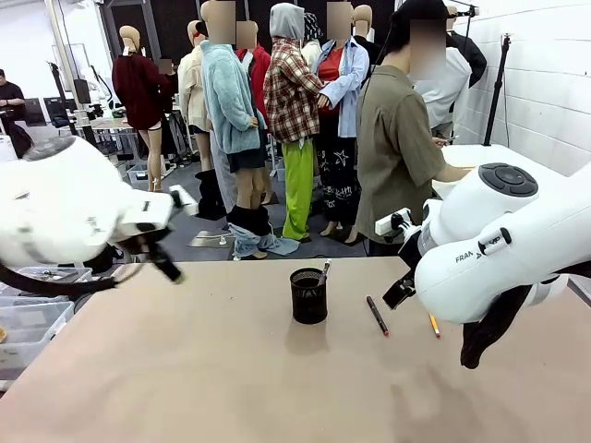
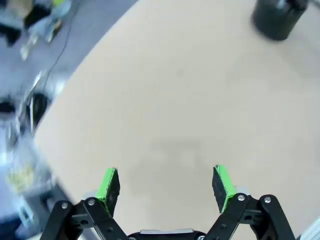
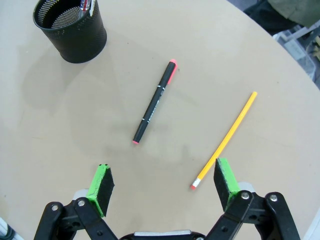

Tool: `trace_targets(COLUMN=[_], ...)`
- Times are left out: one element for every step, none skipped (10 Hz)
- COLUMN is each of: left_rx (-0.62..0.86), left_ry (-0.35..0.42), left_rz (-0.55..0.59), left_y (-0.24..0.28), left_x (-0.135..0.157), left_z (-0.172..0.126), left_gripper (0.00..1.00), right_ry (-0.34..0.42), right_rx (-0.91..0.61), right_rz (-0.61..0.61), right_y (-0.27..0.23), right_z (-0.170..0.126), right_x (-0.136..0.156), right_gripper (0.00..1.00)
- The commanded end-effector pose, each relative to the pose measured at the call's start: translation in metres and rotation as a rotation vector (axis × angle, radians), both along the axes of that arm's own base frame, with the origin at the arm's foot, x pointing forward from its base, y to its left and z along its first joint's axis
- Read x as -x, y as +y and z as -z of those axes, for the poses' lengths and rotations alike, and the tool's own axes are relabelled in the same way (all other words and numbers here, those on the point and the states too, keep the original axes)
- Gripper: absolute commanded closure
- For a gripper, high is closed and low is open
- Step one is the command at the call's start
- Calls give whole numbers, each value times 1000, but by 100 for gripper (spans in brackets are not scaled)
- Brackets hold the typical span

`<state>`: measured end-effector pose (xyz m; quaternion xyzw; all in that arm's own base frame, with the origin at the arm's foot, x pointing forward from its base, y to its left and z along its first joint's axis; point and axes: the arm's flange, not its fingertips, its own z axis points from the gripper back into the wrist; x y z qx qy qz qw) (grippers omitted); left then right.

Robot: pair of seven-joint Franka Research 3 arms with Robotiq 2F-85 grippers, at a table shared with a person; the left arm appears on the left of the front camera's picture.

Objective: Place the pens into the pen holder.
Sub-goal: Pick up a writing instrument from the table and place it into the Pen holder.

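Ahead of the right gripper (image 3: 162, 186), beyond its fingertips on the pale tan table (image 3: 55, 130), a slim black pen with red ends (image 3: 155, 102) is seen lying flat. A slim yellow-orange pencil (image 3: 226, 140) lies beside it but apart from it, its eraser end reaching back to just beside one green pad (image 3: 225, 180). The right gripper's jaws are held wide and nothing is held between them. Farther ahead and off to one side, the small black wire-mesh cylindrical pen holder (image 3: 72, 32) stands upright, with a silver-white pen (image 3: 86, 5) already standing in it, so two sticks are judged left to place. The step in hand is taken to be the pick-up of one of them by this gripper, either the black pen or the pencil. To do it well, the wrist should be turned so that the pads close across the shaft rather than along it. The grip should be taken near the middle so that the stick does not swing, and the fingertips should be lowered until they nearly touch the table, since so thin a thing is easily missed or rolled aside. The left gripper (image 2: 165, 186) is likewise spread wide and empty over bare table, with the holder well ahead of it, near the far edge of its view.
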<state>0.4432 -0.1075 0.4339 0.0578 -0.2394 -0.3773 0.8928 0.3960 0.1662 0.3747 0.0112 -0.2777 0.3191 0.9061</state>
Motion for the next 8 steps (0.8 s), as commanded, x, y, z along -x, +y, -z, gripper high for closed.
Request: trace_targets(left_rx=[-82,-105,-126,-111,-117,-121,-99,-65], left_ry=[194,220,246,237,245,271,265,242], left_rz=[-371,-454,-535,-587,-629,-657,-663,-654], left_y=[-21,-1,18,33,41,47,49,49], left_x=[18,29,37,42,45,47,49,48], left_z=[-63,-67,-70,-72,-69,-63,-59,-55], left_gripper=[4,4,4,4,4,4,4,4], right_ry=[1,1,1,1,1,1,1,1], right_rx=[1,1,1,1,1,1,1,1], right_rz=[-3,-3,-3,-3,-3,-3,-3,-3], right_y=[1,1,1,1,1,1,1,1], right_z=[1,1,1,1,1,1,1,1], right_x=[1,1,1,1,1,1,1,1], right_gripper=[0,0,0,0,0,0,0,0])
